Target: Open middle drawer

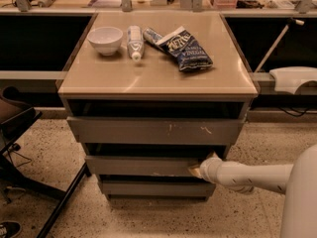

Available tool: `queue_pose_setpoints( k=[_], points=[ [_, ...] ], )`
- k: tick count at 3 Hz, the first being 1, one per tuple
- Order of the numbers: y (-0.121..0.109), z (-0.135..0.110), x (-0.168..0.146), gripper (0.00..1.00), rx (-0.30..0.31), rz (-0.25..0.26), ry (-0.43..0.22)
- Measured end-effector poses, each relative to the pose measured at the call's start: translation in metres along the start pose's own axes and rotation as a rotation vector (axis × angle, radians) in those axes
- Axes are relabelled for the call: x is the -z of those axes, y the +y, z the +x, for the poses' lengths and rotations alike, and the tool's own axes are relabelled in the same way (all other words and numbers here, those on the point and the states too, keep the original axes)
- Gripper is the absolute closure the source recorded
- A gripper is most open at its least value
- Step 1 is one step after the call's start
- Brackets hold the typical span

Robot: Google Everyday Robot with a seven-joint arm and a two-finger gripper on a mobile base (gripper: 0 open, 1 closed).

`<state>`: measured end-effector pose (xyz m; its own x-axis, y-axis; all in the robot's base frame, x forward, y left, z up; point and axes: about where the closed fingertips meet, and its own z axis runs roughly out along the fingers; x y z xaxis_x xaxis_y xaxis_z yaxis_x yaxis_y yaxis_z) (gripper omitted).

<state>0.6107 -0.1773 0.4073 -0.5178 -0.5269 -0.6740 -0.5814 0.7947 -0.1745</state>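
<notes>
Fingers (194, 171) pinch middle drawer (138, 165) (gripper (203, 164), right end).

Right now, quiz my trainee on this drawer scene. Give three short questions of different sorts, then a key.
1. True or false: the gripper is at the left end, as the picture shows it, of the middle drawer.
2. On the cabinet top, what lies between the white bowl and the blue snack bag?
A. a bottle on its side
B. a mug
C. a spoon
3. How many grey drawer fronts are stacked below the top?

Key: 1 false, it is at the right end; 2 A; 3 three.
</notes>
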Motion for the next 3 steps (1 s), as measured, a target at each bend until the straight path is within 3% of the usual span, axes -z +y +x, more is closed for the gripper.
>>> queue_pose_setpoints(
  k=[1, 3],
  points=[
    [-0.001, -0.002, 0.002, 1.0, 0.0, 0.0, 0.0],
    [0.004, 0.0, 0.014, 1.0, 0.002, 0.007, 0.007]
  ],
)
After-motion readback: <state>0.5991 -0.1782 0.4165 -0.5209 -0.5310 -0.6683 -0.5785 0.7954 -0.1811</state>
